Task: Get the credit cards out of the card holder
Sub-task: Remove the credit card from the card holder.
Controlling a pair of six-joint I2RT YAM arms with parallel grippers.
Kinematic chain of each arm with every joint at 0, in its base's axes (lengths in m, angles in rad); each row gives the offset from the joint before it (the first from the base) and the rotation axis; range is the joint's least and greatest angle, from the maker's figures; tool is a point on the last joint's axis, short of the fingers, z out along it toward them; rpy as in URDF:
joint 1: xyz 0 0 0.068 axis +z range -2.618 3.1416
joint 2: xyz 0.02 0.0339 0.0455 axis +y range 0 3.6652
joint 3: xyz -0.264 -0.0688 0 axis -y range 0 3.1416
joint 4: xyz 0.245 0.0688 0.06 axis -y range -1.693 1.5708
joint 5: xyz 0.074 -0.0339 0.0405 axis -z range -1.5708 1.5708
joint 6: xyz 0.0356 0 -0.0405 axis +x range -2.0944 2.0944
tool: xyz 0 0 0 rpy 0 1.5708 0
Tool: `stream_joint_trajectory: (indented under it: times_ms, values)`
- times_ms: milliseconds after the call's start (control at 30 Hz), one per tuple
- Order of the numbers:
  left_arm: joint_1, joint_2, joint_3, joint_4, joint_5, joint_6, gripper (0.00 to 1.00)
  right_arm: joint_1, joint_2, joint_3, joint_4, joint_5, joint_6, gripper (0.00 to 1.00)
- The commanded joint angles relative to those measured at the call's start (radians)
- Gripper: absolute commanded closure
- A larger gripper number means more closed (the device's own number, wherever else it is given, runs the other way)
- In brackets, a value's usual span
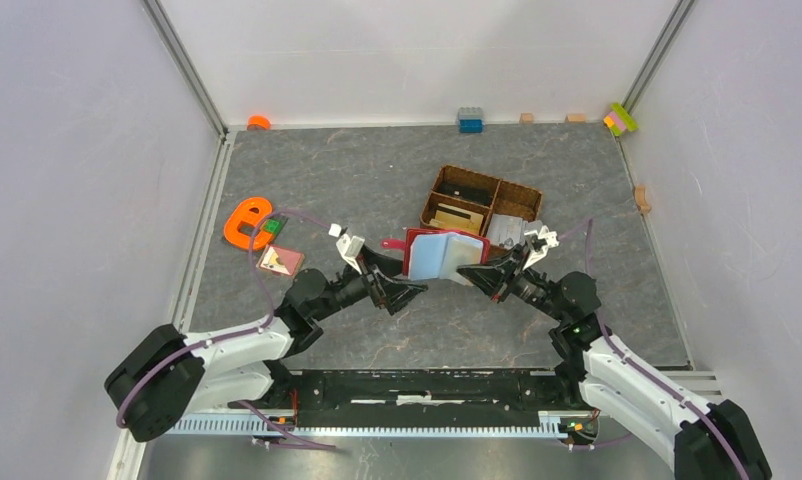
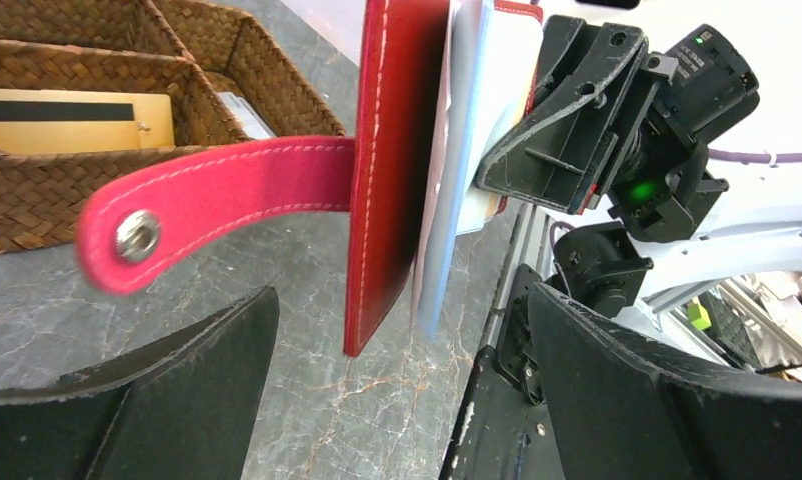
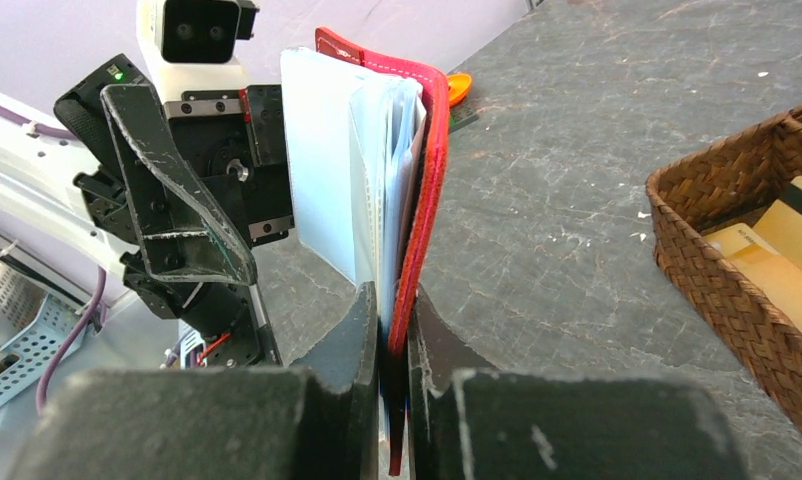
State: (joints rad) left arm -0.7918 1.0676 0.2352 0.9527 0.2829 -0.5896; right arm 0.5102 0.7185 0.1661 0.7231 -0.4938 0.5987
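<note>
Holder pinched along one edge by the closed right claw, held upright and open above mid-bench. Left claw gapes wide beside it, gripping nothing. Red leather, strap unfastened, pale blue leaves inside. Cards lie in the basket toward the far edge; more probably sit sleeved inside.

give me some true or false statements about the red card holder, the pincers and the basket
1. The right pincer is clamped on the dark red leather card holder. True.
2. The left pincer is shut on the card holder. False: it is open, holding nothing.
3. A tan card with a black stripe lies in the brown wicker basket. True.
4. The card holder lies flat. False: it is held upright above the grey stone-patterned table.
</note>
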Motion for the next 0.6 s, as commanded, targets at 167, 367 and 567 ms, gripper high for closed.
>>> stream_joint_trajectory:
  times_ms: [167, 367, 567]
  values:
    - [-0.013, 0.026, 0.052, 0.071, 0.026, 0.045, 0.0, -0.001, 0.108, 0.021, 0.159, -0.119, 0.068, 1.0]
    - [-0.012, 0.017, 0.056, 0.069, 0.036, 0.04, 0.19, -0.001, 0.181, 0.014, 0.254, -0.165, 0.123, 1.0]
    - [-0.012, 0.028, 0.061, 0.066, 0.026, 0.025, 0.45, 0.005, 0.213, 0.013, 0.285, -0.178, 0.137, 1.0]
